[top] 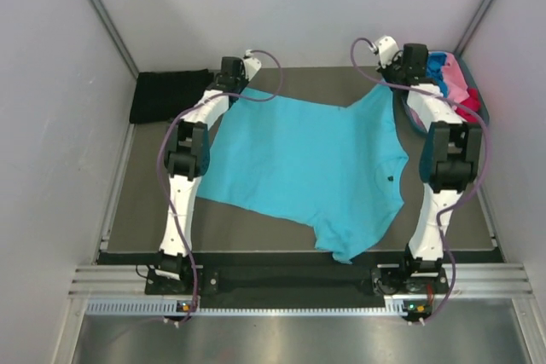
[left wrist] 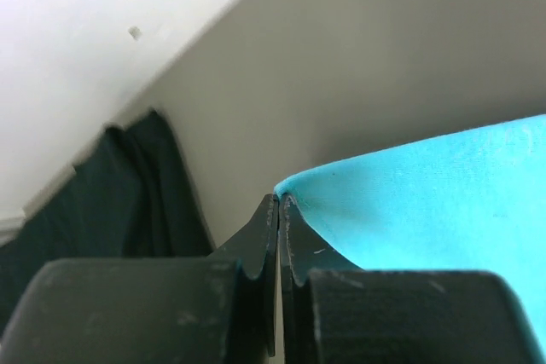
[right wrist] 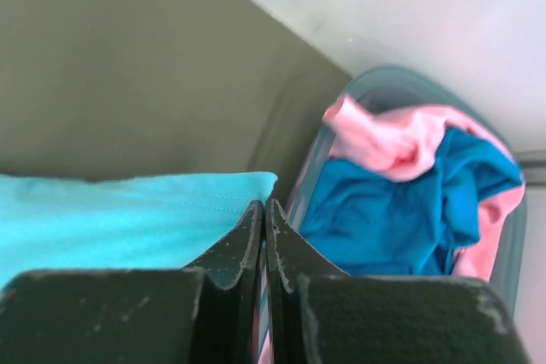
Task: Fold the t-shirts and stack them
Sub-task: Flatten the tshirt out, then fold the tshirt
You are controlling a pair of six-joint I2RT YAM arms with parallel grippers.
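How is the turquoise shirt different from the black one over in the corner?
The turquoise shirt is spread open across the middle of the table; the black shirt lies in a compact bundle at the far left corner. The left gripper and right gripper pinch the turquoise shirt's far edge; nothing touches the black shirt. Both are plain cloth on the same table.

At left, folded shirt [top: 169, 95]; centre, spread shirt [top: 307, 159]; right, tub [right wrist: 384, 81].

Stretched left arm [top: 183, 168] and right arm [top: 445, 159] far forward; clamped left fingers [left wrist: 256, 245] and right fingers [right wrist: 239, 245], each pair closed.
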